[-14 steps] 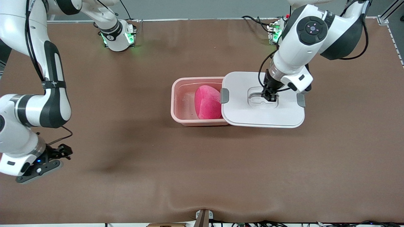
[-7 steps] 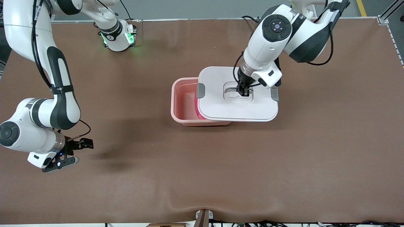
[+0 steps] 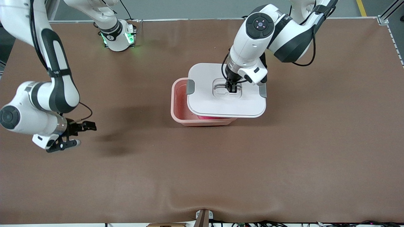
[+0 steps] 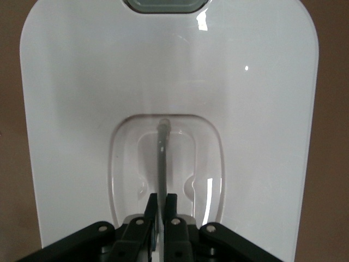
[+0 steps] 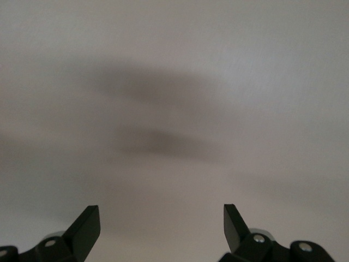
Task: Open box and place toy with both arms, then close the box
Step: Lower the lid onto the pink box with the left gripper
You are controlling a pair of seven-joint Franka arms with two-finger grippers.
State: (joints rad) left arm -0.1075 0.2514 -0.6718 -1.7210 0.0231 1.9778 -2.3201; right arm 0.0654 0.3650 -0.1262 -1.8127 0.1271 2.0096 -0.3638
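Step in hand: closing the box; the toy is already inside, the lid not yet seated.
Left gripper (image 3: 232,88): over the middle of the lid, its fingers (image 4: 150,213) pinched together on the thin handle bar (image 4: 162,158) standing in the lid's recess.
Lid (image 3: 205,104): white, with a grey clip (image 3: 190,87) at each short end, carried by that handle; it hangs above the tub, roughly level as far as the front view shows.
Box (image 3: 176,104): pale pink tub at mid-worktop, its long axis running from one arm's end of the worktop to the other.
Toy (image 3: 210,118): in the tub, nearly hidden; only a bright pink sliver peeps out under the lid's edge nearest the front camera.
Deciding relation: the lid's long axis already runs parallel to the tub's, but the lid sits offset toward the left arm's end, leaving the tub's rim at the right arm's end uncovered. By my reckoning the lid must shift toward the right arm's end before it lowers.
Right gripper (image 3: 71,134): low above bare worktop (image 3: 202,173) toward the right arm's end, well apart from the box, fingers spread wide and holding nothing; that arm is moving.
Nearer arm: the left, which already holds the lid.
Risk: lowered while offset, one rim may catch and the lid tilt.
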